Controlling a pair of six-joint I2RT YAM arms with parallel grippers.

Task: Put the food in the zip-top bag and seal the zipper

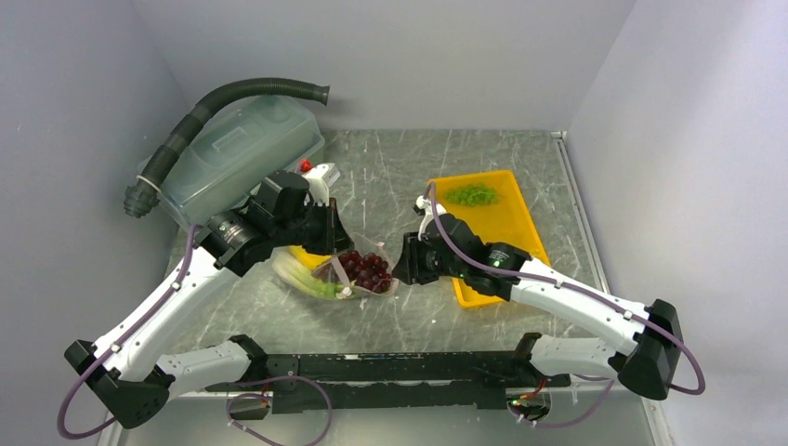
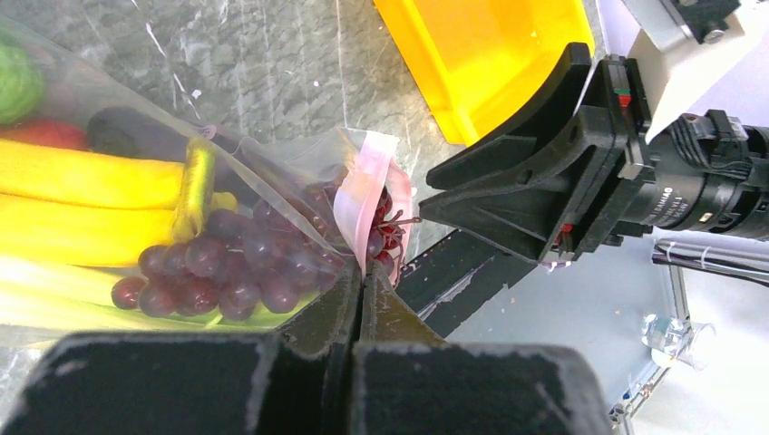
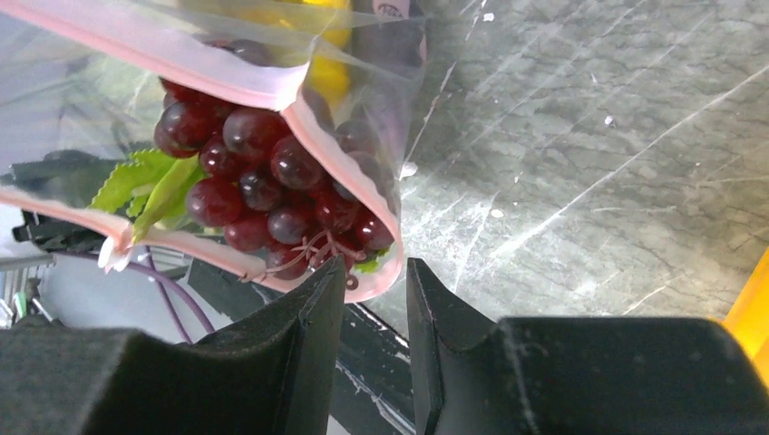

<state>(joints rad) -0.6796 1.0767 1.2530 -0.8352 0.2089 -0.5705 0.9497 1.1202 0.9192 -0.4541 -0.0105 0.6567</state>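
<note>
The clear zip-top bag (image 1: 346, 271) lies mid-table, its mouth toward the right. Inside are dark grapes (image 1: 368, 269), yellow bananas (image 2: 82, 181), pale celery (image 1: 307, 279), an eggplant (image 2: 127, 131), a red pepper (image 2: 45, 134) and a round green vegetable (image 2: 14, 82). My left gripper (image 2: 363, 272) is shut on the pinkish zipper (image 2: 358, 195) at the mouth. My right gripper (image 3: 374, 267) is open by a narrow gap, with the bag's pink corner (image 3: 385, 272) at its fingertips. The mouth (image 3: 181, 72) gapes over the grapes (image 3: 263, 181). Leafy greens (image 1: 471, 195) lie on the tray.
The yellow tray (image 1: 506, 243) stands to the right of the bag, under the right arm. A large translucent lidded tub (image 1: 232, 158) with a dark corrugated hose (image 1: 223, 98) stands at the back left. A small red and white object (image 1: 311, 167) lies beside the tub.
</note>
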